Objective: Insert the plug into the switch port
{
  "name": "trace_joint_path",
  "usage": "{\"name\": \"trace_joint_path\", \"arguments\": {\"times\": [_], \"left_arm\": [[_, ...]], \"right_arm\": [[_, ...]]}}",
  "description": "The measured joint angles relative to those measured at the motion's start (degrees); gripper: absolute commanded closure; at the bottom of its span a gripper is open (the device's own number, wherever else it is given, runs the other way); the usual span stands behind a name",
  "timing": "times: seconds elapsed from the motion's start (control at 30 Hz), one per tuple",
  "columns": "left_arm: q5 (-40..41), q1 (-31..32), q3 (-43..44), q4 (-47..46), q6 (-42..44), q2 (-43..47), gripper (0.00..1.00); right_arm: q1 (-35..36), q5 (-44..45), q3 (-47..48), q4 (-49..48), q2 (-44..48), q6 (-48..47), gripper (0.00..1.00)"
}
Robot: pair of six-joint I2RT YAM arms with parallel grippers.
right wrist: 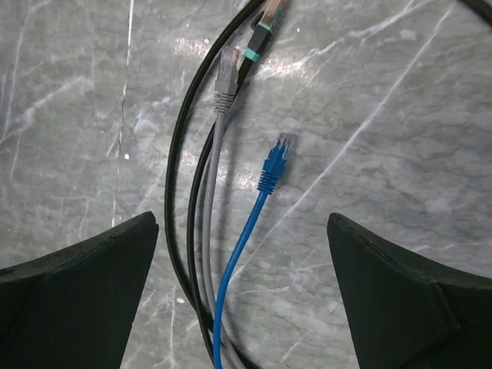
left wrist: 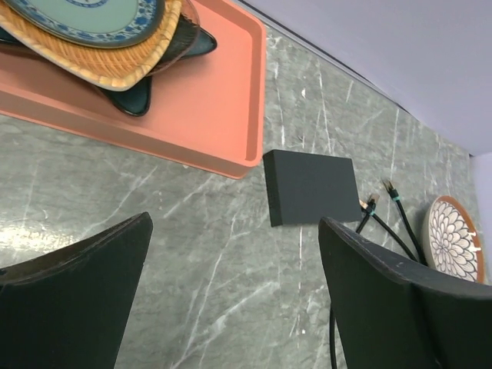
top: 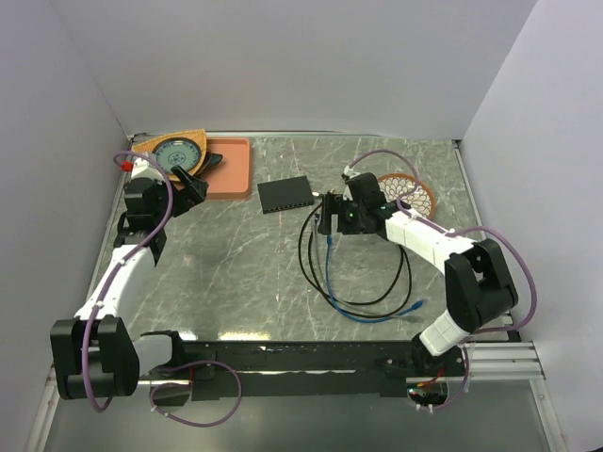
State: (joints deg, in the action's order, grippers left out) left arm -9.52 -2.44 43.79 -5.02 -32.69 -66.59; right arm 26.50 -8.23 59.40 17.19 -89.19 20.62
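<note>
The flat matte-black switch box (top: 286, 194) lies at the table's middle back; it also shows in the left wrist view (left wrist: 311, 187). Its ports show along its front edge in the top external view. Several cables lie coiled right of centre. In the right wrist view a blue plug (right wrist: 273, 165), a grey plug (right wrist: 227, 73) and a black teal-banded plug (right wrist: 264, 27) lie loose on the marble. My right gripper (top: 327, 215) hovers over these plugs, open and empty (right wrist: 242, 223), just right of the box. My left gripper (top: 193, 184) is open and empty (left wrist: 234, 231), left of the box by the tray.
An orange tray (top: 231, 168) with stacked plates (top: 177, 153) sits at the back left, its rim (left wrist: 223, 157) close to the box. A patterned round plate (top: 410, 193) lies at the back right, behind the right arm. White walls enclose the table.
</note>
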Motion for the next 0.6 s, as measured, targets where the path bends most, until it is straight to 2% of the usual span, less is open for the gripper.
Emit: {"name": "trace_joint_path", "arguments": {"times": [0.07, 0.17, 0.2, 0.37, 0.6], "left_arm": [[-0.7, 0.0, -0.2, -0.33, -0.2, 0.0, 0.04], [-1.2, 0.0, -0.15, -0.35, -0.94, -0.55, 0.04], [-1.25, 0.0, -0.04, -0.26, -1.18, -1.11, 0.04], [-1.92, 0.0, 0.15, 0.37, -2.47, -4.83, 0.04], [-3.8, 0.0, 0.15, 0.39, -3.87, -6.51, 0.04]], "right_arm": [[0.13, -0.57, 0.35, -0.02, -1.33, 0.52, 0.05], [0.37, -1.53, 0.72, -0.17, -3.3, 1.33, 0.2], [0.42, -1.84, 0.74, -0.17, -3.98, 1.7, 0.29], [0.66, -2.91, 1.16, 0.46, -7.74, 3.17, 0.38], [0.76, -3.98, 1.27, 0.94, -10.49, 4.5, 0.64]]}}
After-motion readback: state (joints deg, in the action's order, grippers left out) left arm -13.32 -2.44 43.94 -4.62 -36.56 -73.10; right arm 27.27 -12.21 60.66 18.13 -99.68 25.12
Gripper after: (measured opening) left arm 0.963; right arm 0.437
